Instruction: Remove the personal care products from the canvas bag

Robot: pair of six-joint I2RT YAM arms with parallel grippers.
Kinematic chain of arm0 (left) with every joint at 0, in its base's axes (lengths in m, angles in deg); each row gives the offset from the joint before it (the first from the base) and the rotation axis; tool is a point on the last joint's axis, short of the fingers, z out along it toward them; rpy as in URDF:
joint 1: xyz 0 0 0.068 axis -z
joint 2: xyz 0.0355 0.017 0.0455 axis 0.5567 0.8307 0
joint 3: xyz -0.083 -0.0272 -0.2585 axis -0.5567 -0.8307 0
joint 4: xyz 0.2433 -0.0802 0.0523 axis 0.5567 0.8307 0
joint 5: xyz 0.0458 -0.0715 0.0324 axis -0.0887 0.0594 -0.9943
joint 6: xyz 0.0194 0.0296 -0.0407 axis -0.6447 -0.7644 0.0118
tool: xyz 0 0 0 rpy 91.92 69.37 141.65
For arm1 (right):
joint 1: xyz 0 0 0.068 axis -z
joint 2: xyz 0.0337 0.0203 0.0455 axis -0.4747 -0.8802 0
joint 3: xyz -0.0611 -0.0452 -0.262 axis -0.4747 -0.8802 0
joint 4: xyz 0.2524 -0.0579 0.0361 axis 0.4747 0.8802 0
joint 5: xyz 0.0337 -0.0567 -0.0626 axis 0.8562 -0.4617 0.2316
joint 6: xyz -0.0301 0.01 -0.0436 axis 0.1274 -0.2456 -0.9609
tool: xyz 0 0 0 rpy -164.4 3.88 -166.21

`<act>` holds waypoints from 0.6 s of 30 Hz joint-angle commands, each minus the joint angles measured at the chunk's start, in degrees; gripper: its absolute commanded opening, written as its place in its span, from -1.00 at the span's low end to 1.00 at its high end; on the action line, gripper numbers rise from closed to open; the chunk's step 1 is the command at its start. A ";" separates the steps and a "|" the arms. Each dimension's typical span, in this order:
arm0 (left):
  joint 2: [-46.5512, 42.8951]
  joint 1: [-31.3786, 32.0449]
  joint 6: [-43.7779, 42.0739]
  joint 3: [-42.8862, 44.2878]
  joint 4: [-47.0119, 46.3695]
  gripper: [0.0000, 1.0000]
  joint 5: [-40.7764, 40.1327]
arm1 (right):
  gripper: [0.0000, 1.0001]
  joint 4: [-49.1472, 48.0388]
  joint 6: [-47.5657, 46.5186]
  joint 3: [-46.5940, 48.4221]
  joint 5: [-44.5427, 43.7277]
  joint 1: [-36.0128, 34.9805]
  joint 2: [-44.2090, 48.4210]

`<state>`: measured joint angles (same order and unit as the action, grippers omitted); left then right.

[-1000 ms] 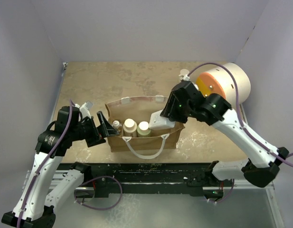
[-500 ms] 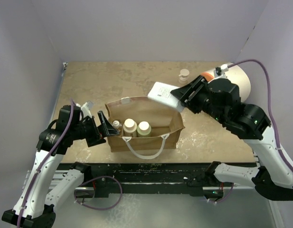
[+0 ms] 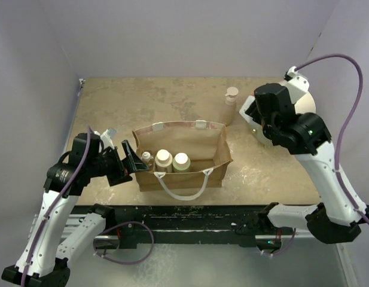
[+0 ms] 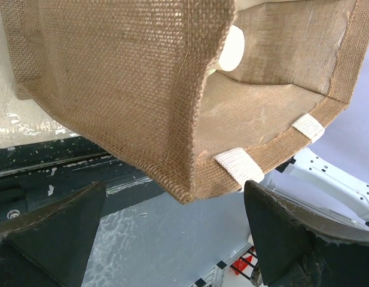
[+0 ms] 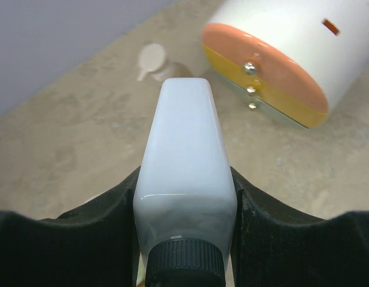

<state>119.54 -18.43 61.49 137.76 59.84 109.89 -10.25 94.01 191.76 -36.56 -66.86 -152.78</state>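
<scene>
Between the right tool's black fingers: white black-capped bottle, clamped by its two flanks, cap toward the wrist. Holds it off the bench. Ahead of that tool and a little left, upright on the bench: tall beige pump bottle. Ahead and to the right, on its side: large white cylinder with orange and yellow bands at its end, near the pump bottle but apart from it. Well off to that tool's left in the top view: canvas bag, upright and open-mouthed, white rope handle drooped down its near wall.

At the left tool, spread wide, gripping nothing: straddles the bag's rim corner, with the woven edge and a white tab in the gap; cannot tell whether either finger touches the cloth. Past that tool, inside the bag, in a row along the near wall: small amber white-capped bottle nearest, then cream wide-capped bottle, then olive-green cream-capped bottle farthest. From the left wrist, only one pale round cap in sight over the fold of cloth.
</scene>
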 commanded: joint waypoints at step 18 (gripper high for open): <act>9.28 -0.11 -6.27 9.34 3.54 0.99 -3.94 | -1.00 -12.89 23.76 -13.55 19.61 22.76 -14.04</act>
<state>128.70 -18.43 57.36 144.32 62.99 106.87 -13.66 110.22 176.84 -19.55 -46.79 -164.56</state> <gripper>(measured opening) 0.995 0.514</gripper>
